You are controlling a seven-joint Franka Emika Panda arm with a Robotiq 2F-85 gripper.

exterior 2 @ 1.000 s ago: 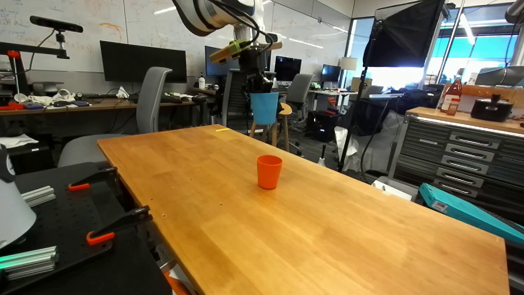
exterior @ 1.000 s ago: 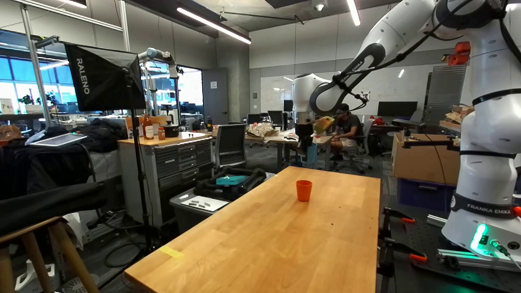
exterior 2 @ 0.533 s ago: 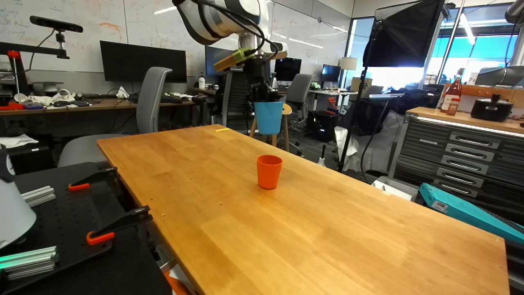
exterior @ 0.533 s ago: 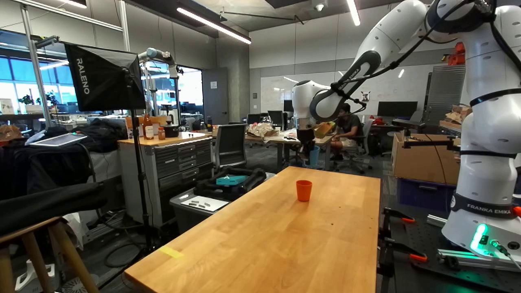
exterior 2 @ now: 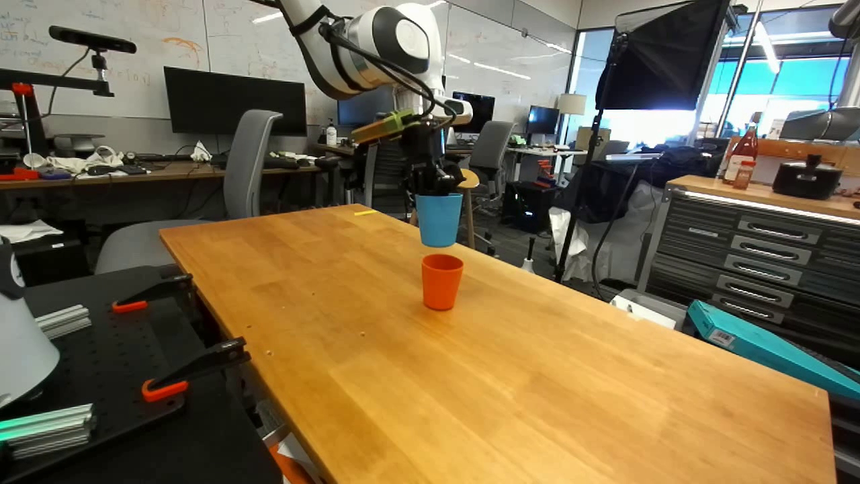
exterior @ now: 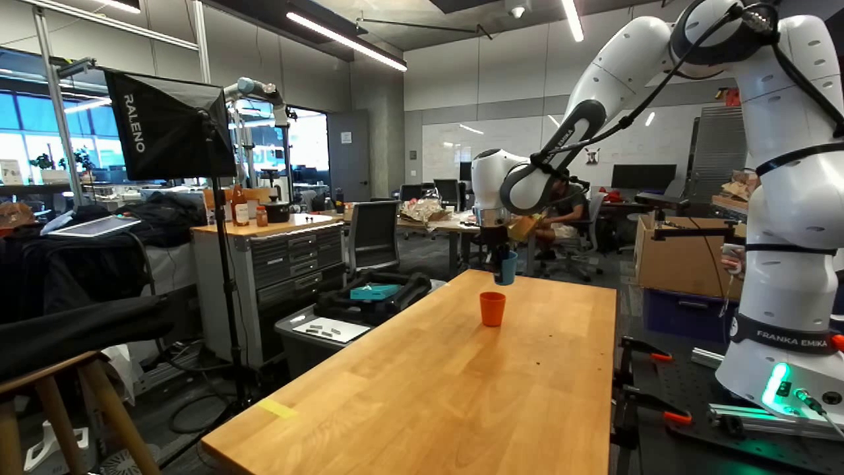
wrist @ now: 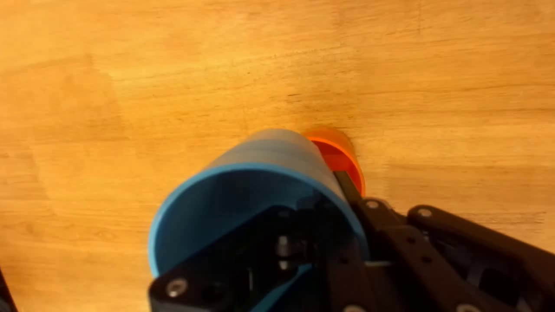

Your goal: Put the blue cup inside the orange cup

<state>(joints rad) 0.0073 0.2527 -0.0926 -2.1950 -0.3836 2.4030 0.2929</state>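
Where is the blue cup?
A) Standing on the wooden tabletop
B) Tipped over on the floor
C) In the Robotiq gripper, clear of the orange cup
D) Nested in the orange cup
C: both exterior views show the blue cup held up by the Robotiq gripper, a gap between its base and the orange cup.

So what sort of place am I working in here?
Most likely a robotics lab: there's a Franka arm, a softbox light and a whiteboard with writing on it.
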